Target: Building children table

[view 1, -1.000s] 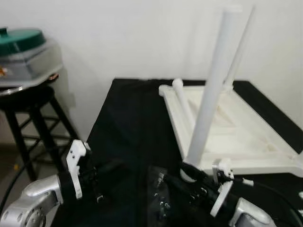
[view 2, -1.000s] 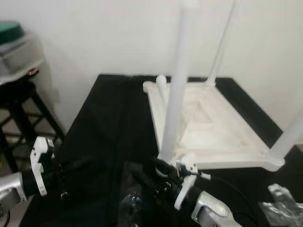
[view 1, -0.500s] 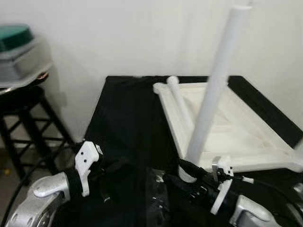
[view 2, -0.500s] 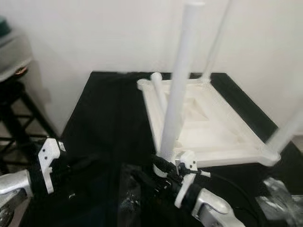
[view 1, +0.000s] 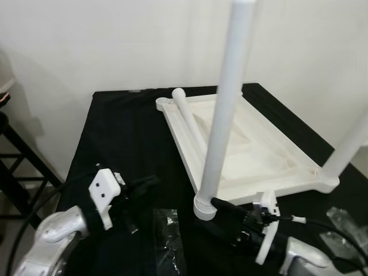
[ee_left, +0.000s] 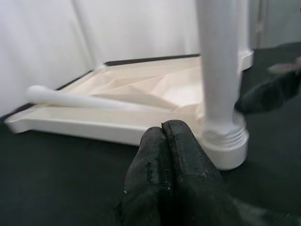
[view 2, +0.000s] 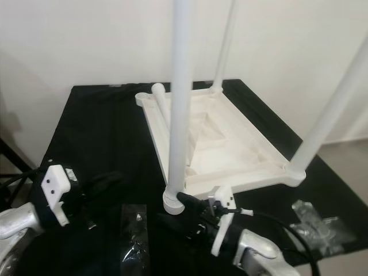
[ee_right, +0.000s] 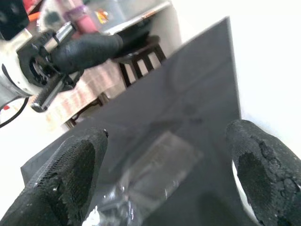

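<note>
The whole picture has slid since a moment ago, so the robot's head has turned to the right; the stool [view 1: 11, 167] that stood in plain sight on the left is now only a bit at the edge, and a third upright leg [view 2: 330, 109] has come into sight on the far right. The table parts themselves do not seem to have moved on the black bench [view 1: 123, 132].

On the left, the left gripper [ee_left: 170, 155] hangs well above the bench, a little nearer the middle than before; its jaws are pressed together and hold nothing. Between the two arms lie small clear bags [view 1: 168, 247] on the bench.

In the middle, the white table top [view 1: 259, 155] lies upside down; one loose leg [view 1: 188, 121] lies flat along its left edge. At the near corner a tall near leg [view 1: 225, 109] stands up in its socket. The right gripper [view 2: 187, 202] sits right by the foot of that leg; its jaws are spread wide, and I cannot tell if they touch it.

I think three legs are up, so the loose leg is the last one to fit.
</note>
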`<state>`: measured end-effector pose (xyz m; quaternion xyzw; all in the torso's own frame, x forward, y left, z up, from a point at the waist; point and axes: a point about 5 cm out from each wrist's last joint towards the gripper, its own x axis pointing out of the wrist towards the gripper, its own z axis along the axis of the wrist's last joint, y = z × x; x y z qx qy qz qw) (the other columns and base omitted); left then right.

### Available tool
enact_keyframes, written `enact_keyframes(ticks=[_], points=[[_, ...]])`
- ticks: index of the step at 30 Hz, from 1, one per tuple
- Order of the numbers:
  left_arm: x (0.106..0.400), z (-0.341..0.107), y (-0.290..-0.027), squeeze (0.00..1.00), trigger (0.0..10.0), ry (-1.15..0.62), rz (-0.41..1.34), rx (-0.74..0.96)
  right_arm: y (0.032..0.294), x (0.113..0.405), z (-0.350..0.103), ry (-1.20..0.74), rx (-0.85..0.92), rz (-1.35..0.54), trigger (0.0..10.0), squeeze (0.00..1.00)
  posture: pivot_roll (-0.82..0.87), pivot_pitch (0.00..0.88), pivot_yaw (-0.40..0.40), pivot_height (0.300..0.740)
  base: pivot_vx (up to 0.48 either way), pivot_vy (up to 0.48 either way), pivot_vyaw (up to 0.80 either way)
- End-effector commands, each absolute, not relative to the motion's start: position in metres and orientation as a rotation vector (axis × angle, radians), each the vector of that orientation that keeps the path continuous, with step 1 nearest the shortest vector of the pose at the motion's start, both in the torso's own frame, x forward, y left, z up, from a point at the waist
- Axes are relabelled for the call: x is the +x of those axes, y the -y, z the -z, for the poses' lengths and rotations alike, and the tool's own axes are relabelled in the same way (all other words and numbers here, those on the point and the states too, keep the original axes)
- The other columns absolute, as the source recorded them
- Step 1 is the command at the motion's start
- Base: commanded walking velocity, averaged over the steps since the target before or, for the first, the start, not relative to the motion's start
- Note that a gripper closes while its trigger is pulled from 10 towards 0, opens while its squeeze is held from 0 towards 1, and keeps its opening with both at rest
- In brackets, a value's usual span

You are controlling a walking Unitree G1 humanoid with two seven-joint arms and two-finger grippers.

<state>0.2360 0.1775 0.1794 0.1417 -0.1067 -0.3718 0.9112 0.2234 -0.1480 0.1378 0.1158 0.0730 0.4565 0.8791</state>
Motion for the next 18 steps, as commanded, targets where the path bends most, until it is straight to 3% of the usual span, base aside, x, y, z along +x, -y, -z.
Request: enact_keyframes(ticks=[1,8,12,18], points=[[0.234,-0.178,-0.179,0.0,10.0,0.221,0.757,0.328,0.157,0.23,-0.141,-0.13,0.198,-0.912,10.0,0.0,0.02,0.0,-0.033,0.74,0.0,0.0,0.0],[0.225,-0.174,-0.175,0.0,10.0,0.233,0.77,0.353,0.169,0.246,-0.155,-0.084,0.159,-0.875,10.0,0.0,0.03,0.0,-0.049,0.74,0.0,0.0,0.0],[0.212,-0.174,-0.163,0.0,10.0,0.35,0.76,0.433,0.187,0.26,-0.172,-0.038,0.102,-0.845,10.0,0.0,0.03,0.0,-0.054,0.74,0.0,0.0,0.0],[0.204,-0.168,-0.146,0.0,10.0,0.315,0.829,0.324,0.193,0.264,-0.177,-0.023,0.096,-0.825,10.0,0.0,0.04,0.0,-0.059,0.74,0.0,0.0,0.0]])
